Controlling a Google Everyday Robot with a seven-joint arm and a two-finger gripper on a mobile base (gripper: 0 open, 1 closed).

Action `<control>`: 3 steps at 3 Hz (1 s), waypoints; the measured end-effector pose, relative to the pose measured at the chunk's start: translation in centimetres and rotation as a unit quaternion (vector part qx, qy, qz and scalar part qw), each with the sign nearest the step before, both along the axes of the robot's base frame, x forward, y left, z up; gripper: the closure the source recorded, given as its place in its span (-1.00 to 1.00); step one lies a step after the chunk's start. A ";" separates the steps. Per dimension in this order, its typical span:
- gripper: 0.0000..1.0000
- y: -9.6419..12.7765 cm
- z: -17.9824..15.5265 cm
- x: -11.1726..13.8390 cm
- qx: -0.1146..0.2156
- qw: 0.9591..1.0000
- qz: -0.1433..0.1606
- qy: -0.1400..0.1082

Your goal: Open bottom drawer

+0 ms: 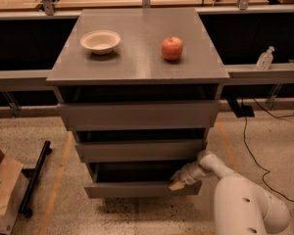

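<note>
My claw (pixel 178 182) rested on the top lip of the bottom drawer (pixel 137 189), near its right end, below the desk's (pixel 137 65) front edge. I couldn't tell its grip.

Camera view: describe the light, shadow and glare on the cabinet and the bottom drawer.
Camera view: warm, dim light; soft sheen on the cabinet top near the apple, no hard glare; the bottom drawer is in deep shadow inside; the gripper at the right end of its front shows pale.
</note>
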State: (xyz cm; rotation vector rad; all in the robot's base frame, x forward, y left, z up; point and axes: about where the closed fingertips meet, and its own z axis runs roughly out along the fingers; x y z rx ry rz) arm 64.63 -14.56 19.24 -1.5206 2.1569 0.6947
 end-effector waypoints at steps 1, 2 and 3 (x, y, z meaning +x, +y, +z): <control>0.79 0.0 0.0 0.0 0.000 1.000 0.000 0.000; 0.32 0.0 0.0 0.0 0.000 1.000 0.000 0.000; -0.12 0.0 0.0 0.0 0.000 1.000 0.000 0.000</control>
